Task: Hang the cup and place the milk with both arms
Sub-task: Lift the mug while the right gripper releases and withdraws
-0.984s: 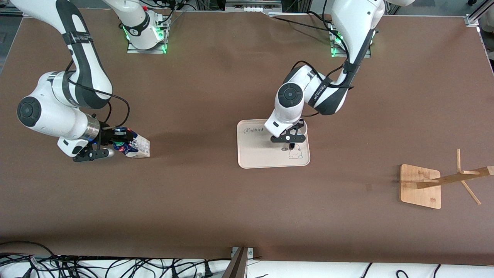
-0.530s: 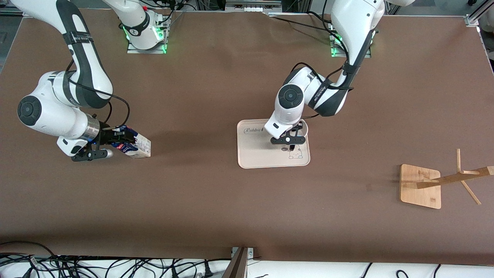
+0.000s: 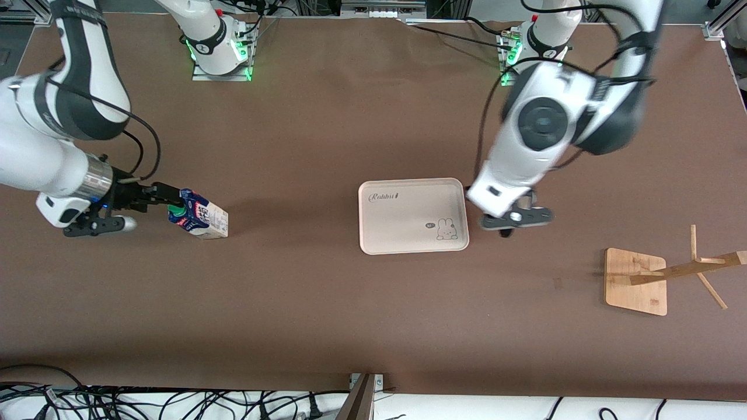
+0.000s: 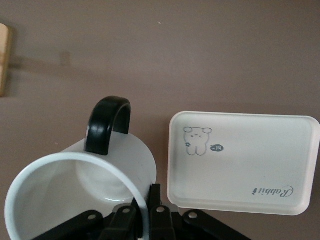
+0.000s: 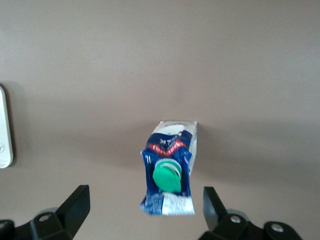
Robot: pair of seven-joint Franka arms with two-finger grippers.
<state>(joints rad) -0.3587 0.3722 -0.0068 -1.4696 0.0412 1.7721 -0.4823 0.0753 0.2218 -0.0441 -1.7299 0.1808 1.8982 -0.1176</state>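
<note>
The milk (image 3: 200, 219), a blue and white carton with a green cap, stands on the brown table toward the right arm's end. My right gripper (image 3: 166, 198) is open well above the carton's top and holds nothing. In the right wrist view the milk (image 5: 170, 170) sits past the spread fingers of the right gripper (image 5: 145, 207). My left gripper (image 3: 509, 228) hangs over the table beside the tray (image 3: 402, 233). It is shut on the rim of the white cup (image 4: 75, 190) with the black handle (image 4: 107, 125). The left wrist hides the cup in the front view.
The cream tray with a rabbit print also shows in the left wrist view (image 4: 240, 165). A wooden rack (image 3: 636, 281) with slanted pegs stands toward the left arm's end, nearer to the front camera than the tray.
My left gripper has risen off the tray with the cup and moved toward the left arm's end. My right gripper has pulled back from around the milk's top.
</note>
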